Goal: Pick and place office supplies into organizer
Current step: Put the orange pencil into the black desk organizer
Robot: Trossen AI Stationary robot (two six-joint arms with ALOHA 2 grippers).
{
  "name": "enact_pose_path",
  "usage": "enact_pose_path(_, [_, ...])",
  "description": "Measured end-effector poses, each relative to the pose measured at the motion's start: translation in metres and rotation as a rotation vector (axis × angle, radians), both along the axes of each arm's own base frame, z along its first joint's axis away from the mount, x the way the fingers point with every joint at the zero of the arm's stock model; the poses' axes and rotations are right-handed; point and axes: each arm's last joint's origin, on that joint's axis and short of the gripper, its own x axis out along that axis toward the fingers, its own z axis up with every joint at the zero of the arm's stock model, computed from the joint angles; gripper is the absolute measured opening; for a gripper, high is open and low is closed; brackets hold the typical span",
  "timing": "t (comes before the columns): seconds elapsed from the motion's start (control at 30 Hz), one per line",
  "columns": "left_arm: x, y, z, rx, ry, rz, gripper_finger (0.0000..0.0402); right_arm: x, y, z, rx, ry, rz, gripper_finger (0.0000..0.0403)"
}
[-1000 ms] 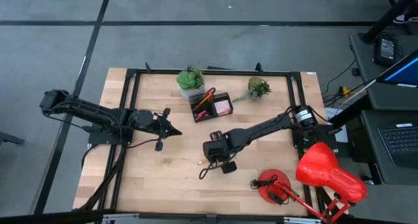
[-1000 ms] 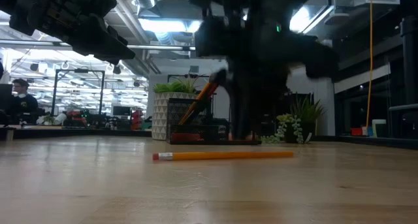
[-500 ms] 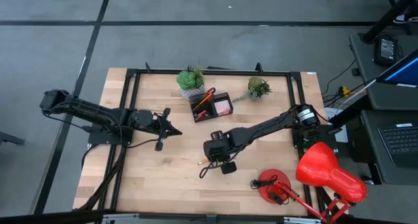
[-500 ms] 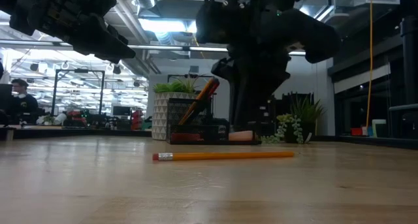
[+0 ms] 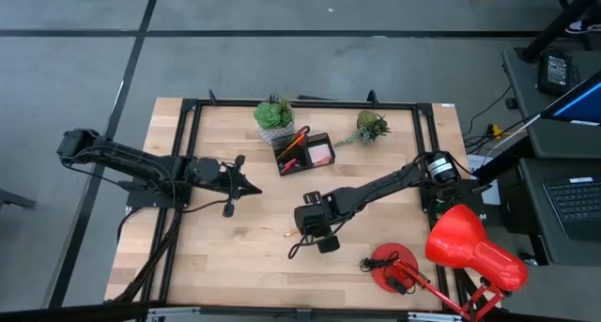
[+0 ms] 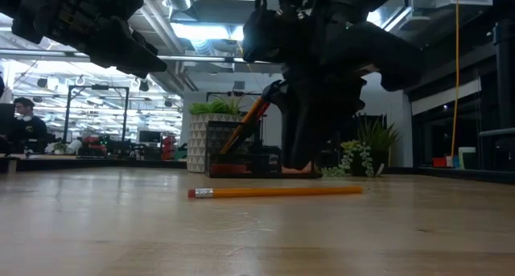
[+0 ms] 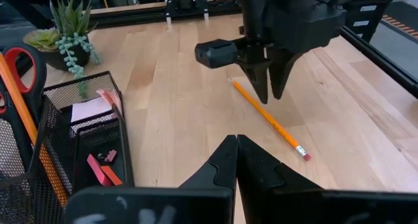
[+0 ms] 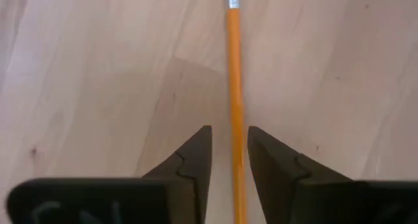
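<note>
An orange pencil [image 6: 273, 191] lies flat on the wooden table, its eraser end [image 7: 305, 156] toward the left arm. My right gripper [image 8: 230, 145] hangs open above it, pointing steeply down, one finger on each side of the shaft [image 8: 234, 87] without touching it. In the high view it is at mid-table [image 5: 315, 230]. The black mesh organizer [image 5: 305, 153] stands at the back, holding red-handled scissors [image 7: 26, 74], another orange pencil [image 7: 29, 136], a pink pad [image 7: 88, 110] and small red erasers [image 7: 101, 168]. My left gripper [image 7: 236, 145] waits shut, left of centre.
Two potted plants [image 5: 274, 115] [image 5: 371, 127] flank the organizer at the far edge. A red desk lamp [image 5: 474, 247] with a round base [image 5: 392, 266] stands at the near right. A black frame rail [image 5: 188, 172] runs around the table top.
My right hand has tipped a little over the pencil while staying in nearly the same spot. The pencil has not moved.
</note>
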Motion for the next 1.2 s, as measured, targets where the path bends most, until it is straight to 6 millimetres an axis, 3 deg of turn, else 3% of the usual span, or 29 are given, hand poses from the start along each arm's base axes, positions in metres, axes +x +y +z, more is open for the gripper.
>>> enact_pose_path(0.33, [0.0,0.0,0.0,-0.002,0.0,0.001,0.0003,0.0,0.0,-0.001,-0.004,0.0,-0.009,0.0124])
enact_pose_path(0.67, [0.0,0.0,0.0,-0.001,0.003,0.0,0.0003,0.006,-0.004,-0.032,-0.034,0.071,-0.048,0.0124])
enact_pose_path(1.2, [0.0,0.001,-0.001,0.007,0.007,0.015,0.0001,0.004,-0.006,-0.036,-0.01,0.112,-0.072,0.0124])
